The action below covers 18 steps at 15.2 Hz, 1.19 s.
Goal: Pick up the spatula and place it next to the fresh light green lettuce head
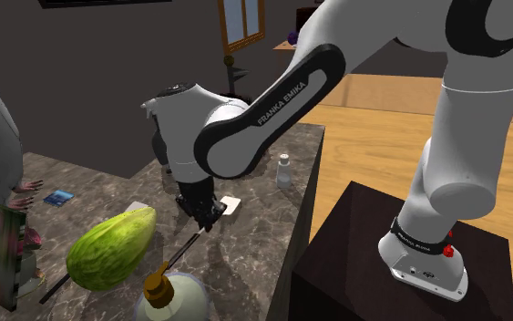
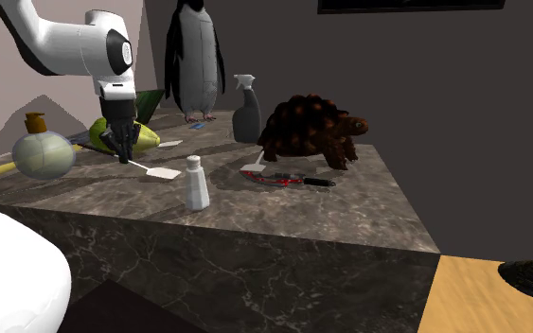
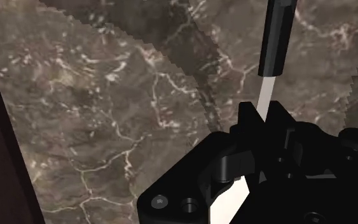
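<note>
The gripper (image 1: 201,212) is held low over the marble counter (image 1: 245,255). Its fingers (image 3: 250,119) are drawn almost together and pinched on the thin white neck of the spatula (image 1: 232,204), between the white blade and the black handle. Whether the blade is clear of the counter cannot be told. The handle is laid along the lettuce head (image 1: 113,246), just on the shoulder view's right of it. A round corked flask (image 1: 168,296) is stood near the handle, at that view's near edge. A white shaker (image 1: 284,170) is set farther right. Far off, a penguin figure (image 2: 195,61), a spray bottle (image 2: 246,112) and a turtle figure (image 2: 307,132) are ranged.
</note>
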Tool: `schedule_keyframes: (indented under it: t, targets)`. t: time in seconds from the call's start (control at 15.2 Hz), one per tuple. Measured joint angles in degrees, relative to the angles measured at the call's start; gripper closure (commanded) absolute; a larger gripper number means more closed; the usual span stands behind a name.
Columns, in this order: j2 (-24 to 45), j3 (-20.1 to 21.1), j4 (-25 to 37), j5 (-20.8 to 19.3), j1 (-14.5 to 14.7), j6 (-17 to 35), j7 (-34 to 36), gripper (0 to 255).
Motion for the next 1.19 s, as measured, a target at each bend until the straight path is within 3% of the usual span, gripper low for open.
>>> schedule_keyframes:
  t: [0.59,0.66,1.19]
  targets:
    - [1.4,-0.2,-1.1,-0.9,0.3,2.3,0.6,255]
    - [1.4,-0.2,-1.1,-0.9,0.3,2.3,0.6,0]
    - [0.0,0.0,-0.2,0.0,-0.1,0.2,-0.1,0]
